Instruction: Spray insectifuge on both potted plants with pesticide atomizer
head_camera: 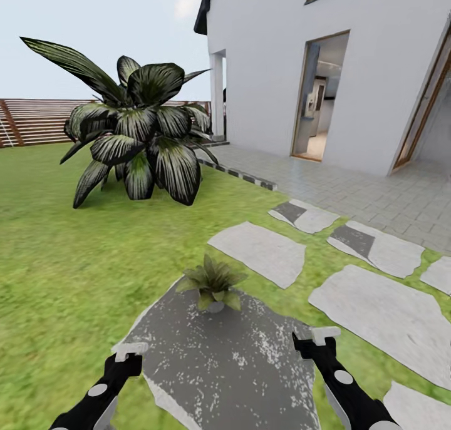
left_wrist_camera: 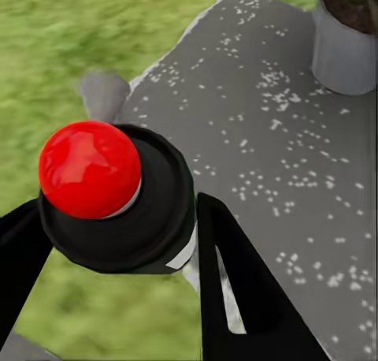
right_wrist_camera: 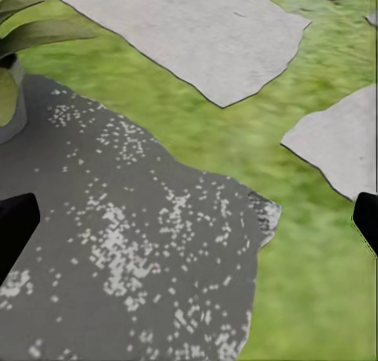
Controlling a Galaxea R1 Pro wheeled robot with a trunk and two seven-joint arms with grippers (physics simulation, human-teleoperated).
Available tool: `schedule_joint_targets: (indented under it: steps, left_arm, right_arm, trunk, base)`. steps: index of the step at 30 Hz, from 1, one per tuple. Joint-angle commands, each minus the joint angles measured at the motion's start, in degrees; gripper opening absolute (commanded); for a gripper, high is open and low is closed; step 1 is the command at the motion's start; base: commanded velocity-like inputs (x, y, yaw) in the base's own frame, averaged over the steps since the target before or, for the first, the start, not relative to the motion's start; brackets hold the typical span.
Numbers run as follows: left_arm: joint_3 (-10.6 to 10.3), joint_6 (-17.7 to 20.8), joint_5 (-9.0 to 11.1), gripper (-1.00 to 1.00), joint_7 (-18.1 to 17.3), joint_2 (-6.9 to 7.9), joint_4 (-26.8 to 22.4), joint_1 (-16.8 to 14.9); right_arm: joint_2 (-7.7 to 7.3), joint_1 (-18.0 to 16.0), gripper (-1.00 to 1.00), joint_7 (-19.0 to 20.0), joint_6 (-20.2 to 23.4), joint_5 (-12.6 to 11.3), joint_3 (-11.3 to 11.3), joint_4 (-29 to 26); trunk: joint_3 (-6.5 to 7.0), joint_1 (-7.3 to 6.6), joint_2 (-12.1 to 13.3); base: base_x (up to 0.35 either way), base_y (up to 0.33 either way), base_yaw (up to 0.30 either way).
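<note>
In the left wrist view the pesticide atomizer (left_wrist_camera: pixel 106 195) appears end-on as a dark round body with a red knob, and my left gripper (left_wrist_camera: pixel 118 251) is shut on it, a black finger on each side. In the head view the left gripper (head_camera: pixel 130 350) hovers over the near-left edge of a dark speckled stone (head_camera: pixel 225 355). One potted plant (head_camera: pixel 213 283), a low green rosette in a small grey pot (left_wrist_camera: pixel 346 50), stands at the stone's far end, ahead of both grippers. My right gripper (head_camera: pixel 316 337) hangs over the stone's right side, open and empty (right_wrist_camera: pixel 189 227).
A large shrub with white-striped leaves (head_camera: pixel 138 136) grows on the lawn at the far left. Pale stepping stones (head_camera: pixel 376 311) lie to the right, leading to grey paving (head_camera: pixel 376 192) and the white house's open doorway (head_camera: pixel 319 98). A brown slatted fence (head_camera: pixel 37 120) closes the back left.
</note>
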Motion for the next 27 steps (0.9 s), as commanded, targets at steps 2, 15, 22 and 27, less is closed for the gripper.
schedule_joint_targets:
  steps: [2,15,22,27]
  left_arm:
    - [0.12,-0.17,0.13,-1.0,-0.09,0.0,0.03,-0.02]
    - [0.15,-0.17,0.13,-1.0,-0.09,0.0,0.02,-0.02]
    - [0.04,-0.07,0.01,-1.0,-0.01,0.0,-4.78,0.38]
    - [-0.39,-0.05,-0.35,-1.0,-0.49,-0.07,-5.85,0.56]
  right_arm:
    - [-0.01,-0.04,1.0,0.05,-0.19,0.31,0.0,0.05]
    - [-0.01,-0.04,1.0,0.05,-0.22,0.31,0.0,0.0]
    - [-0.01,-0.04,1.0,0.12,-0.15,0.29,0.0,0.01]
    - [0.76,-0.04,1.0,0.0,-0.15,0.31,0.0,0.02]
  trunk:
    - [-0.2,0.02,-0.02]
    - [-0.34,0.02,-0.02]
    - [-0.34,0.02,-0.02]
    - [-0.34,0.02,-0.02]
  base:
    - [0.34,0.0,-0.173]
    - [0.327,0.018,-0.1]
    - [0.082,0.049,-0.104]
    - [0.089,0.212,-0.004]
